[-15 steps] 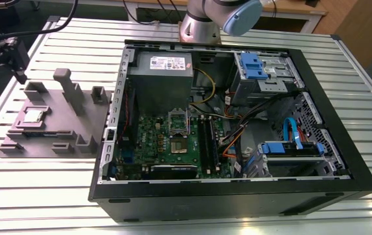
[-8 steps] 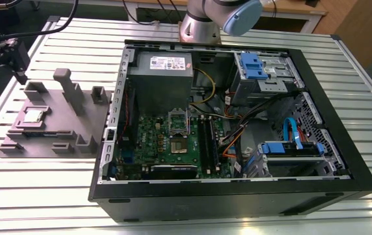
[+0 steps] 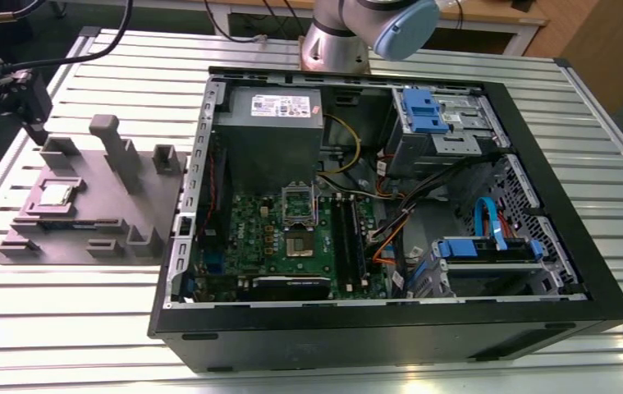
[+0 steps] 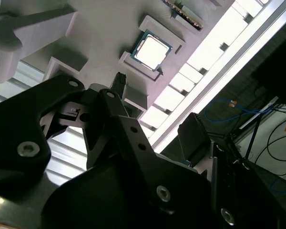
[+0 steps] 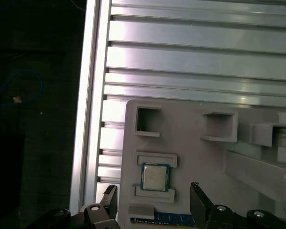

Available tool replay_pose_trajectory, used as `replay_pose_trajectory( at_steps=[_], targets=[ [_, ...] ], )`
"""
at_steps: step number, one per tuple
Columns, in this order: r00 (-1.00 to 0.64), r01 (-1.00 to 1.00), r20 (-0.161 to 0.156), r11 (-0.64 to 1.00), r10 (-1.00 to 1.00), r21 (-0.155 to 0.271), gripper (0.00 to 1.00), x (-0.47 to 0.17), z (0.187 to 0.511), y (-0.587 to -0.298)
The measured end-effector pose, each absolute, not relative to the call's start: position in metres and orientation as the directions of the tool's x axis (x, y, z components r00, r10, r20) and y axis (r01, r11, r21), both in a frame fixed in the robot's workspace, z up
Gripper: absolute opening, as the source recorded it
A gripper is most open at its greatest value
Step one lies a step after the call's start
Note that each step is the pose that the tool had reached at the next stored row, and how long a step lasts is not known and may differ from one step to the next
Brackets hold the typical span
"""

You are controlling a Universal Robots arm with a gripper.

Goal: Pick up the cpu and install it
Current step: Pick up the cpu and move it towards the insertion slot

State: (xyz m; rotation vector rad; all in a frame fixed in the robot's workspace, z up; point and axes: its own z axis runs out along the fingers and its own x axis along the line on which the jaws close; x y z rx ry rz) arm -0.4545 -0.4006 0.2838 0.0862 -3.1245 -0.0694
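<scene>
Exterior view: the black two-fingered gripper (image 3: 31, 115) hangs at the edge of the grey-mauve plastic block with upright posts (image 3: 125, 209). The small square silver-topped cpu (image 3: 55, 194) sits in a recess of that block, near the gripper.

Second wrist view: the cpu (image 4: 151, 50) lies ahead of the gripper (image 4: 157, 102).

First wrist view: the fingers (image 5: 198, 198) are spread wide and hold nothing. The cpu (image 5: 155, 177) lies just ahead of the gap between them, untouched.

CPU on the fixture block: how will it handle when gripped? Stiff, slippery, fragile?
Likely stiff and light: the cpu is a thin flat square with a metal top. The shiny top looks slippery; gripping its edges probably holds better. It sits between low ridges on the grey block, so a nudge likely won't slide it far.
</scene>
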Motion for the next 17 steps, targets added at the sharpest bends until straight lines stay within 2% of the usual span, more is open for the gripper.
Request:
replay_pose_trajectory(
  at_steps=[17],
  targets=[
    [-0.998, -0.055, 0.014, 0.997, -0.055, 0.045, 0.71, -0.4519, 0.2771, -0.4016]
  ],
)
